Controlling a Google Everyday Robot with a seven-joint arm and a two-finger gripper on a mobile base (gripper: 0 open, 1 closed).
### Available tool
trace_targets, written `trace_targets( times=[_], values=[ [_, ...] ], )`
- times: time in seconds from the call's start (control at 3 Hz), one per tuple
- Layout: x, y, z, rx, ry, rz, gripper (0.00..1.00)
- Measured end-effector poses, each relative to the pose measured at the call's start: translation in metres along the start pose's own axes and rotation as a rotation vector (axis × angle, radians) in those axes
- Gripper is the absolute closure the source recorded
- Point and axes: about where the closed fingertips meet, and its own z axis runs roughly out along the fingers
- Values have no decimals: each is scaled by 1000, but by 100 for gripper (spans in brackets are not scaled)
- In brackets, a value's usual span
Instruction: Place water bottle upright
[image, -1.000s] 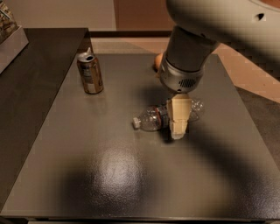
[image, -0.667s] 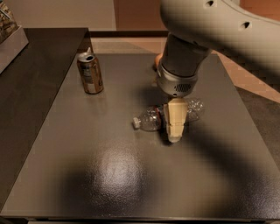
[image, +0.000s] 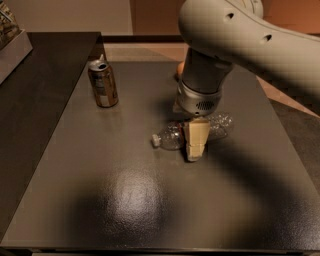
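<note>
The water bottle (image: 171, 136) is clear and crinkled. It lies on its side near the middle of the dark table (image: 125, 200), with its white cap pointing left and its base to the right. My gripper (image: 195, 146) hangs from the large pale arm and comes straight down over the bottle's middle. Its tan end stands in front of the bottle's label and hides it, reaching down to the table surface. The bottle rests on the table.
A brown-gold drink can (image: 103, 84) stands upright at the back left of the table. A small orange object (image: 180, 67) shows behind the arm. A box (image: 11, 35) sits on the dark counter at far left. The table's right edge borders a mostly dark grey surface.
My gripper has shifted slightly left and lower along the bottle's middle. The bottle and the can have not moved.
</note>
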Motion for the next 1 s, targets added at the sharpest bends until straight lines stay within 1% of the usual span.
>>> trace_targets(
  times=[0.67, 1.0],
  values=[
    [2, -8, -5, -4, -7, 17, 67],
    [3, -20, -23, 11, -74, 62, 90]
  ],
)
